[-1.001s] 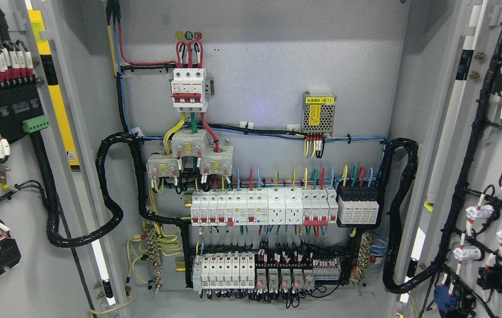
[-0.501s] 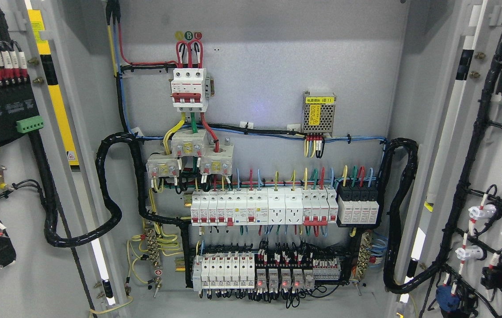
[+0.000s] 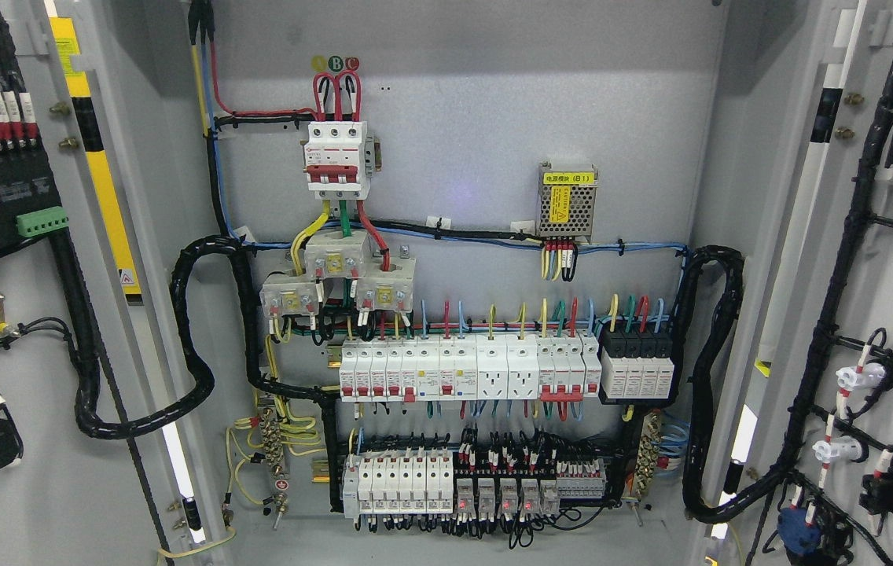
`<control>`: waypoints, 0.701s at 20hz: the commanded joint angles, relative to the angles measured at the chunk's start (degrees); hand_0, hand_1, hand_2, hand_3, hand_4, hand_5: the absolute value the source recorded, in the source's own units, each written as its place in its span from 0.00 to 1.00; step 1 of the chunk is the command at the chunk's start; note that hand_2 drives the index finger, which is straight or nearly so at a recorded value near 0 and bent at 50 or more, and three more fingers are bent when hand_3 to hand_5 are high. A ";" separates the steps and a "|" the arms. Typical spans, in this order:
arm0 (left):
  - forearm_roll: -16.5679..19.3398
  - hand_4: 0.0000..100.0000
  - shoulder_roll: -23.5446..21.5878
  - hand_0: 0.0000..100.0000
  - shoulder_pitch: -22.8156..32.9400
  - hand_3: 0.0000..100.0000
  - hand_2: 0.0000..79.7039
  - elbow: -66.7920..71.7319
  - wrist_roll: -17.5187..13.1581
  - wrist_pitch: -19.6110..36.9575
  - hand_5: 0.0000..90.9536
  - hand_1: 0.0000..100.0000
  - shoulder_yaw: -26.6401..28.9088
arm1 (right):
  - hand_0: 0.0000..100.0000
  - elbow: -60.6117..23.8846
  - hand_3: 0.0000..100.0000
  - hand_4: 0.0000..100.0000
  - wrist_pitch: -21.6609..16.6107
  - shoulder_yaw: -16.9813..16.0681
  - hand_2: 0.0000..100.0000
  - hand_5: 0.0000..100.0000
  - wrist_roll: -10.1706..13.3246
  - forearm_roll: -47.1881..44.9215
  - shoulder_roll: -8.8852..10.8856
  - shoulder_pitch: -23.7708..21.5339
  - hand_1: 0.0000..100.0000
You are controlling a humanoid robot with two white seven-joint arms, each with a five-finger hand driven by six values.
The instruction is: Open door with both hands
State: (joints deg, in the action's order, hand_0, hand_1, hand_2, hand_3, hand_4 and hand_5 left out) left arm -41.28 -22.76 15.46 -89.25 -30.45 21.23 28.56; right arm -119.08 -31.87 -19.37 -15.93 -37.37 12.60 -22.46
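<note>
A grey metal electrical cabinet [image 3: 462, 94] fills the middle of the frame, its back panel fully exposed. Both doors stand swung wide: the left grey door leaf [image 3: 14, 487] takes up the left edge of the frame, and the right grey door leaf [image 3: 879, 259] takes up the right edge, each showing its wired inner face. Thick black corrugated cable looms [image 3: 195, 346] curve from the doors into the cabinet at either side. A long row of white circuit breakers [image 3: 466, 369] runs across the centre, with a second row of white and black relays [image 3: 462, 483] below it. A white three-pole main breaker with red toggles [image 3: 338, 157] sits at the upper middle. A small perforated metal power supply with a yellow label [image 3: 567, 202] hangs to its right. Neither hand shows anywhere in the frame, so their state cannot be told.
</note>
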 commanded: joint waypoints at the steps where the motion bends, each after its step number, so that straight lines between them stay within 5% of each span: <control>1: -0.20 0.00 -1.59 0.12 -2.63 0.00 0.00 5.84 -2.24 -0.13 0.00 0.56 0.62 | 0.00 -0.10 0.00 0.00 -0.04 -0.67 0.04 0.00 0.03 -0.07 -0.12 -0.22 0.50; 14: -0.03 0.00 -1.85 0.12 -4.30 0.00 0.00 5.93 -2.25 -3.65 0.00 0.56 0.62 | 0.00 -0.19 0.00 0.00 -0.04 -1.55 0.04 0.00 0.03 -0.34 -0.20 -0.83 0.50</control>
State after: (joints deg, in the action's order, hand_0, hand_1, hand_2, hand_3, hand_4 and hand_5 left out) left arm -41.37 -24.07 11.63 -84.96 -32.76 17.64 28.99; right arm -119.15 -31.88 -20.40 -15.93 -37.61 12.48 -23.12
